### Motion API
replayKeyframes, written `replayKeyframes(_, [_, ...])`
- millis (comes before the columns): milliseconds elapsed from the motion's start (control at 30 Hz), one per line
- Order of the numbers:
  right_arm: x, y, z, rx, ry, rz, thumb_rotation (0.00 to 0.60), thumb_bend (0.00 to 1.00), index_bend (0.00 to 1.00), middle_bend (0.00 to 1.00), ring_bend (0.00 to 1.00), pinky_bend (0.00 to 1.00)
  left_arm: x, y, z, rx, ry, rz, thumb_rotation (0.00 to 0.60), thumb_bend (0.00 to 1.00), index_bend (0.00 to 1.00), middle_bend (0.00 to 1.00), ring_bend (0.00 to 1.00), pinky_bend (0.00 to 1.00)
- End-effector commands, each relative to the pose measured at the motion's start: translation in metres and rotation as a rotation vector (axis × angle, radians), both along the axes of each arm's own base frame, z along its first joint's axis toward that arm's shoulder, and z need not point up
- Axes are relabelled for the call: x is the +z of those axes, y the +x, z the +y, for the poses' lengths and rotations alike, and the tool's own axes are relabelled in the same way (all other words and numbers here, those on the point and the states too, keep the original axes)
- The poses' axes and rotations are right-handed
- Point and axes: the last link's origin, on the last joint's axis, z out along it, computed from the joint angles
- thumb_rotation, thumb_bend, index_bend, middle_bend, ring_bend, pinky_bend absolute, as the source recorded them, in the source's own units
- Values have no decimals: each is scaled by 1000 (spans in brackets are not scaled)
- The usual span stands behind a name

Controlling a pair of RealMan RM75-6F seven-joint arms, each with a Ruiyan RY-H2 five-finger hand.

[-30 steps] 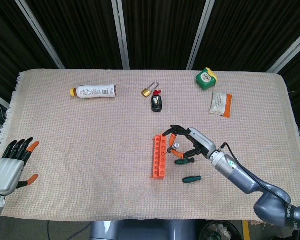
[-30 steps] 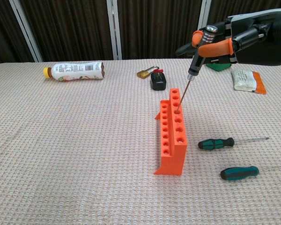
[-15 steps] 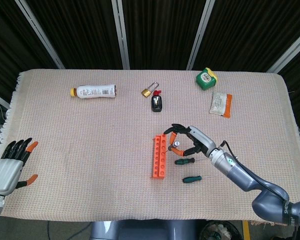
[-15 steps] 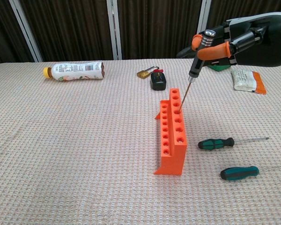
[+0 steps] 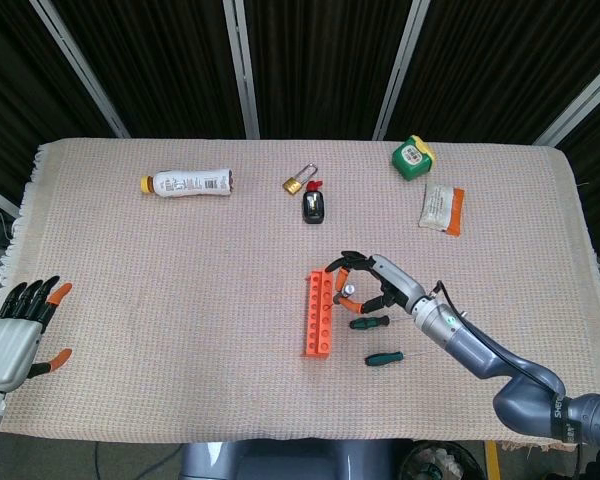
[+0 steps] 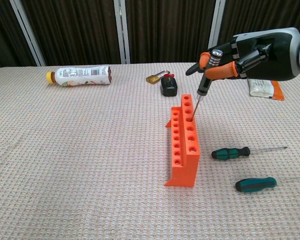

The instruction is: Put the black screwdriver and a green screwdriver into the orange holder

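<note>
Black screwdriver [image 6: 206,80] pinched upright by right robot hand [image 6: 250,50], tip in orange holder [image 6: 184,142].

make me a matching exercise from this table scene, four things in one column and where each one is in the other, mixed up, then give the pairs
Things:
1. black screwdriver
2. green screwdrivers
3. bottle
4. padlock

Places or states:
A. lying on its side at the far left of the cloth
B. held by the right hand, tip down at a hole near the middle of the orange holder
C. lying flat on the cloth to the right of the holder
D. at the far side, beside a small black object

Pairs: 1-B, 2-C, 3-A, 4-D
</note>
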Motion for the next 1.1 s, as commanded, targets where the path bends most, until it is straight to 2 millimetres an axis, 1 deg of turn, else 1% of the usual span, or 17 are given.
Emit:
replayKeyframes(33, [-7,0,-3,11,-3,29,600,442,594,248,0,0,0,0,0,1,-2,-2,600,191,88,0,0,0])
replayKeyframes(433, [-24,7,0,53,-13,92,600,442,594,248,0,0,0,0,2,4,-2,4,600,192,88,0,0,0])
replayKeyframes(700, [-30,12,1,60,-13,111,600,442,594,248,0,0,0,-2,2,11,3,2,600,190,88,0,0,0])
replayKeyframes(1100, [-41,12,0,43,-14,134,600,442,593,246,0,0,-1,-5,1,20,-2,-1,600,190,88,0,0,0])
